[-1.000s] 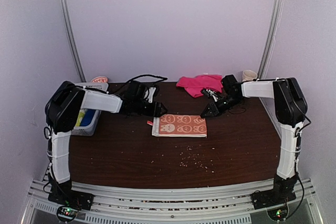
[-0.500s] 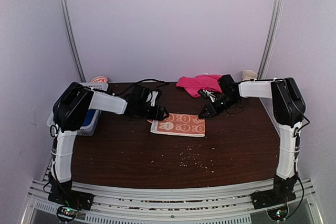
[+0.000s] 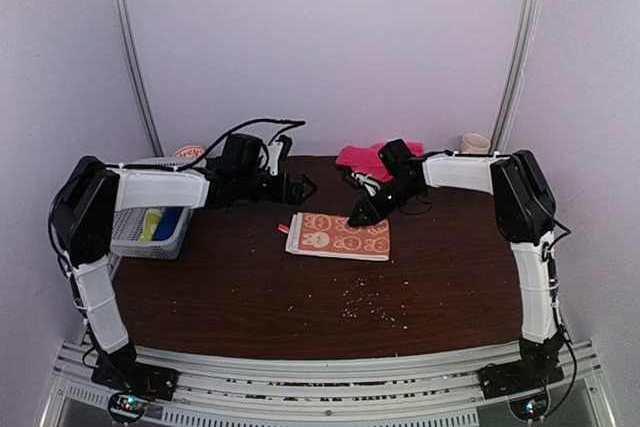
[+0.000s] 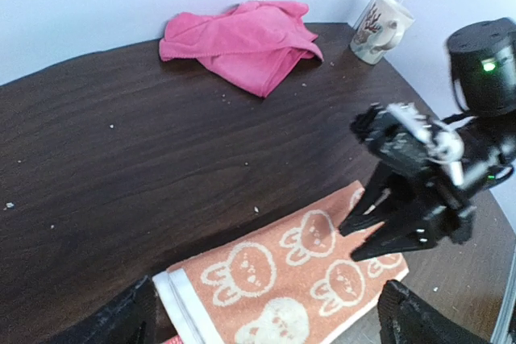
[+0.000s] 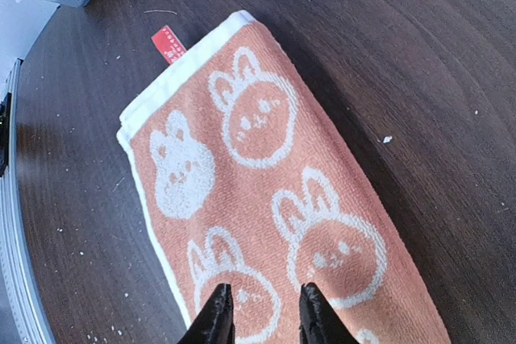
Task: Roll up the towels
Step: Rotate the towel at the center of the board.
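Near the middle of the surface [image 3: 220, 287], the orange towel [image 3: 338, 237] is lying flat, folded into a rectangle. Its bunny pattern is facing up, and a red tag [image 5: 168, 44] is sticking out at its white-edged left end. The left gripper [image 3: 300, 187] is hanging just beyond the towel's far left corner, its jaws standing wide apart with nothing between them. The right gripper [image 5: 264, 312] is pointing down at the towel's far right part, its jaws standing a narrow way apart and holding nothing. Whether its tips are touching the cloth I cannot tell. The pink towel [image 3: 375, 159] is sitting crumpled at the far edge, well apart from the orange one, with the mug [image 4: 379, 20] near it on the right. The basket [image 3: 150, 232] is resting at the left edge, beside the left arm.
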You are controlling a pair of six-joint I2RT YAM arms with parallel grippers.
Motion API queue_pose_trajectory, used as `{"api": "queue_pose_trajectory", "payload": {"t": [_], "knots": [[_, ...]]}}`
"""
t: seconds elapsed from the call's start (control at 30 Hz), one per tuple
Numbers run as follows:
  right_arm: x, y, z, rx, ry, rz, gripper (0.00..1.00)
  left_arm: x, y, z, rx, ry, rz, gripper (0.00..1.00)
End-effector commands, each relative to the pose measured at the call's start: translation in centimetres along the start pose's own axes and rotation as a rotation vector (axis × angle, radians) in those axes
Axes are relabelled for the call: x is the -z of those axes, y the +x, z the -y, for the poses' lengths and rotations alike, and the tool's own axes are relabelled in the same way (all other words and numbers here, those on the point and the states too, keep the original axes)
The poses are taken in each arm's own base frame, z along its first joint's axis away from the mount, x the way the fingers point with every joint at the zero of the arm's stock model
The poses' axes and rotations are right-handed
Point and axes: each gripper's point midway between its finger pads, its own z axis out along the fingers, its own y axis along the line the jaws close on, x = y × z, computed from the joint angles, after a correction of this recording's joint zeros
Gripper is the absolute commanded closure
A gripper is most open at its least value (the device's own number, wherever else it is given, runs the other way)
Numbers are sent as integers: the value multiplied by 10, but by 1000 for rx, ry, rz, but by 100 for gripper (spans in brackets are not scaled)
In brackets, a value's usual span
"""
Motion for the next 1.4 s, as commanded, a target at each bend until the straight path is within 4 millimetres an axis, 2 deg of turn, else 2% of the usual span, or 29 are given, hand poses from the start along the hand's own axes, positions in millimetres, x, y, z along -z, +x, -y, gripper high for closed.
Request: {"api": "queue_pose_trajectory", "payload": {"t": [0.0, 0.13, 0.3, 0.37, 0.4, 0.5, 0.57, 0.63, 0.67, 0.73, 0.83, 0.93, 1.03, 1.1, 1.17, 1.37], "knots": [[-16, -7, 23, -47, 48, 27, 72, 34, 4, 3, 9, 0, 62, 2], [-30, -7, 37, -77, 62, 31, 73, 57, 25, 1, 15, -29, 62, 2], [-37, 7, 63, -171, 137, 18, 76, 75, 45, 2, 22, -50, 59, 2], [-27, 12, 81, -247, 192, 48, 76, 77, 52, 3, 23, -55, 53, 2], [-22, 22, 92, -297, 228, 55, 76, 77, 56, 4, 23, -57, 47, 2], [14, 36, 130, -451, 404, 141, 75, 75, 66, 7, 27, -63, 35, 2], [38, 48, 140, -534, 473, 185, 75, 71, 71, 9, 29, -63, 27, 2], [55, 55, 135, -585, 486, 231, 75, 67, 77, 11, 27, -66, 16, 2], [61, 57, 127, -601, 474, 251, 74, 65, 79, 12, 25, -67, 10, 2], [69, 48, 103, -604, 393, 302, 73, 61, 83, 13, 26, -68, 2, 2], [87, 11, 54, -510, 222, 351, 67, 57, 86, 16, 28, -60, -4, 2], [102, -11, 27, -385, 148, 298, 62, 53, 89, 22, 26, -46, -9, 2], [120, -17, 32, -267, 247, 271, 61, 50, 91, 26, 26, -39, -10, 2], [126, -8, 41, -225, 331, 239, 63, 49, 93, 28, 26, -32, -11, 2], [126, 8, 49, -166, 395, 161, 64, 51, 93, 29, 25, -30, -10, 2], [136, 75, 74, -67, 614, -81, 65, 60, 96, 31, 21, -30, -2, 2]]}}
